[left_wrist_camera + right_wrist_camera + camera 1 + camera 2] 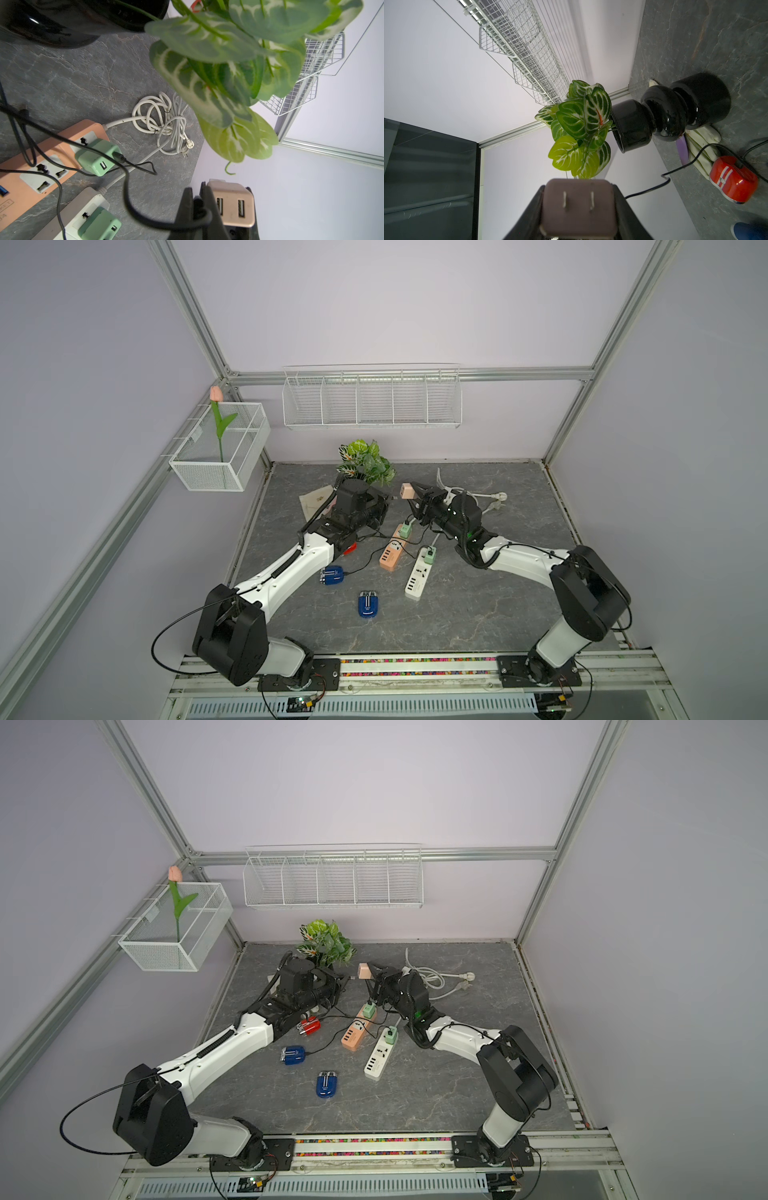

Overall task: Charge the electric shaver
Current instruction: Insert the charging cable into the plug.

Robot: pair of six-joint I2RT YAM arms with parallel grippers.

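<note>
My right gripper [410,492] is raised above the table and shut on a pink charger adapter [406,491], gripping its sides; the two prongs face the right wrist camera [575,207]. My left gripper [390,497] is shut on the plug end of a black cable [197,204], just beside the adapter's two USB ports [234,203]. A red shaver [308,1026] lies by the left arm with a black cable on it [733,182]. One blue shaver [331,575] has a cable attached; another blue shaver [368,604] lies loose nearer the front.
A pink power strip [392,556] and a white power strip [419,578] lie mid-table, each carrying a green adapter [405,529]. Coiled white cords [469,497] lie behind the right arm. A potted plant [365,462] stands at the back, close to both grippers. Wire baskets [372,400] hang on the walls.
</note>
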